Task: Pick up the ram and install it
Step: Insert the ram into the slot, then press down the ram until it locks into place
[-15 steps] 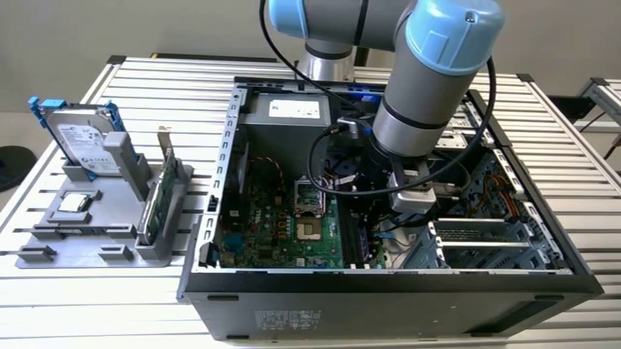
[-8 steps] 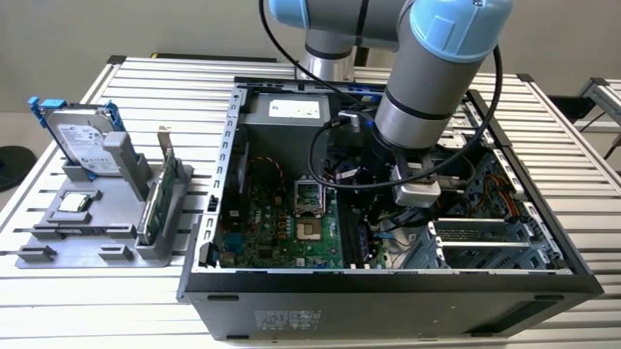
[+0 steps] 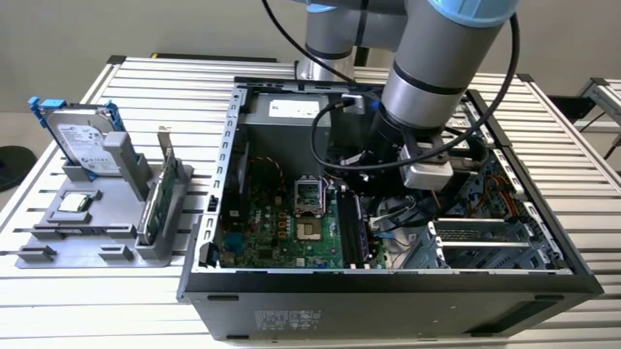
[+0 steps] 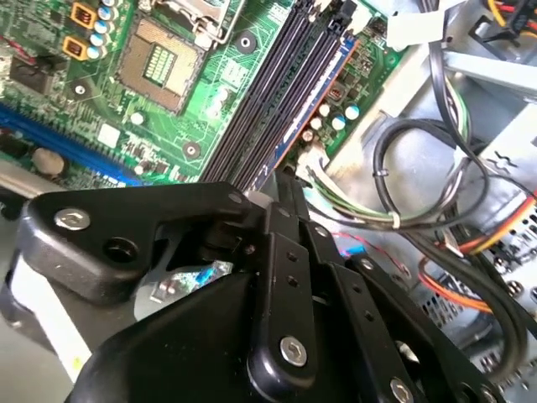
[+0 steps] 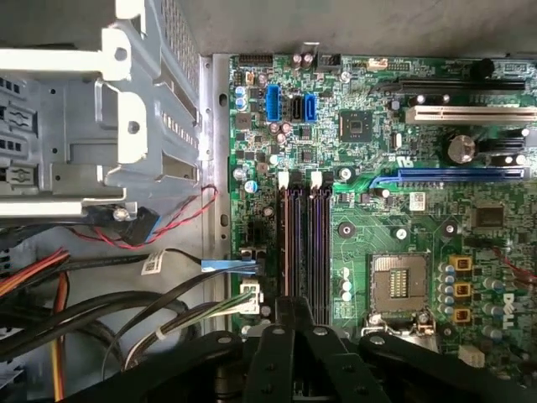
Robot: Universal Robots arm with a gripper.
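A ribbed silver aluminium-slat tabletop [image 3: 582, 196] stands before a plain grey wall [image 3: 145, 29]; light beige floor [image 3: 11, 163] shows at the exterior view's left.

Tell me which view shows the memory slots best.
The first wrist view: the memory slots run lengthwise, unobstructed from their white clips down to the gripper. The second wrist view shows them slanted, their near ends behind the gripper. The exterior view shows them as a thin dark strip beside hanging cables.
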